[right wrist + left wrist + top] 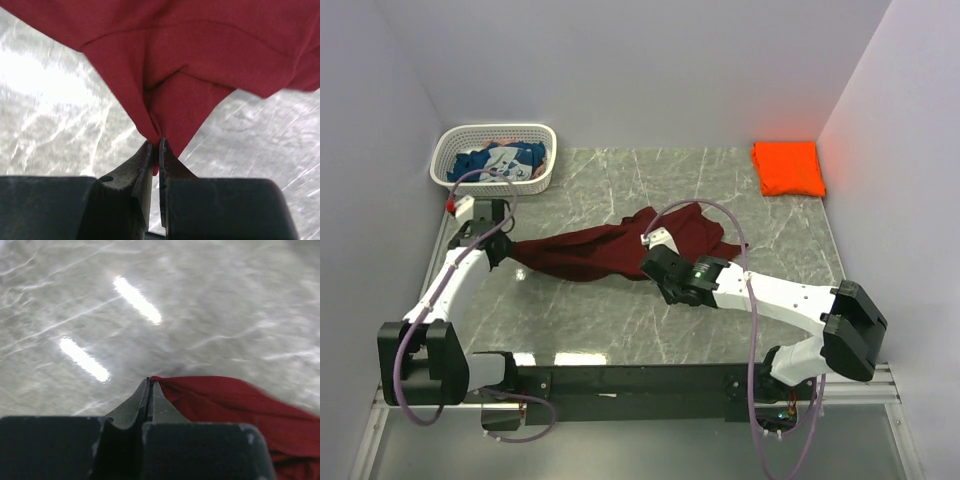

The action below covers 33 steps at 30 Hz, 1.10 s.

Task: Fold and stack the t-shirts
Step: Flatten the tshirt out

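Observation:
The dark maroon t-shirt (610,250) is stretched, bunched, across the middle of the table between my two grippers. My left gripper (500,245) is shut on its left end; in the left wrist view the cloth (235,405) runs out from the closed gripper (149,382). My right gripper (655,262) is shut on a fold at its right side; in the right wrist view the shirt (190,60) hangs from the pinched gripper (156,145). The folded orange t-shirt (788,167) lies at the far right corner. The blue t-shirt with white print (498,162) lies in the basket.
The white lattice basket (538,180) stands at the far left corner, just behind my left gripper. Grey walls close the table on the left, back and right. The marble tabletop (620,320) shows in front of the shirt.

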Available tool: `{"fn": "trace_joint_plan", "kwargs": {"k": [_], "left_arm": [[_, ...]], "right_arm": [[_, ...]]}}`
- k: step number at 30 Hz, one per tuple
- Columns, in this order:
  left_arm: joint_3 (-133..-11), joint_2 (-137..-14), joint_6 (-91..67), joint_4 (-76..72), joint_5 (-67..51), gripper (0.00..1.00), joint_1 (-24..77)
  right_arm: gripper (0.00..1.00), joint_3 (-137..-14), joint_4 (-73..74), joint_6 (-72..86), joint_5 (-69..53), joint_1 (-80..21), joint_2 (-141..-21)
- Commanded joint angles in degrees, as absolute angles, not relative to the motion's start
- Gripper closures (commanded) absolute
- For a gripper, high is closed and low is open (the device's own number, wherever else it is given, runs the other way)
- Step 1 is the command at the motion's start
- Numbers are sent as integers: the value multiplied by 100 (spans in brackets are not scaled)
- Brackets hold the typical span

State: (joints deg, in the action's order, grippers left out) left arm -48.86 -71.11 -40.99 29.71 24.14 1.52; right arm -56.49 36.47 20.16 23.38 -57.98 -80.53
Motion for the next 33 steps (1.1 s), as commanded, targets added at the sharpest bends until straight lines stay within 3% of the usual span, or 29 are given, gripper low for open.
{"fn": "trace_joint_plan", "kwargs": {"k": [1,10,13,14,15,19,26,30,31,33], "left_arm": [[-4632,-7163,-3727,2945,1697,99,-570],[-4193,-7418,-3806,2751,976,96,-1266],[-4113,-7322,-3832,2734,905,91,-1257],[-4087,-7278,-3823,2716,905,89,-1257],[-4078,-7225,-3832,2716,940,88,-1257],[-4078,-6988,-3771,2733,1063,83,-1257],[-4104,-6794,-3586,2725,1178,83,-1266],[-4105,-6523,-3437,2672,1160,65,-1213],[-4087,-6443,-3419,2646,1125,54,-1187],[-4061,-6259,-3358,2584,1090,44,-1064]], "right_arm": [[96,-5476,3998,2188,1926,-5783,-7831],[91,-5081,4263,2417,283,-5994,-7901],[79,-4940,4141,2443,-367,-6213,-7919],[67,-4879,4079,2435,-656,-6240,-7893],[63,-4852,4017,2408,-842,-6266,-7858],[46,-4834,3850,2487,-792,-6119,-7271],[43,-4466,3701,3023,-132,-4616,-6312],[41,-4044,3271,3076,-614,-3117,-5706],[39,-3956,3017,3085,-763,-2903,-5669],[39,-3753,2683,3111,-1247,-2367,-5695]]}}
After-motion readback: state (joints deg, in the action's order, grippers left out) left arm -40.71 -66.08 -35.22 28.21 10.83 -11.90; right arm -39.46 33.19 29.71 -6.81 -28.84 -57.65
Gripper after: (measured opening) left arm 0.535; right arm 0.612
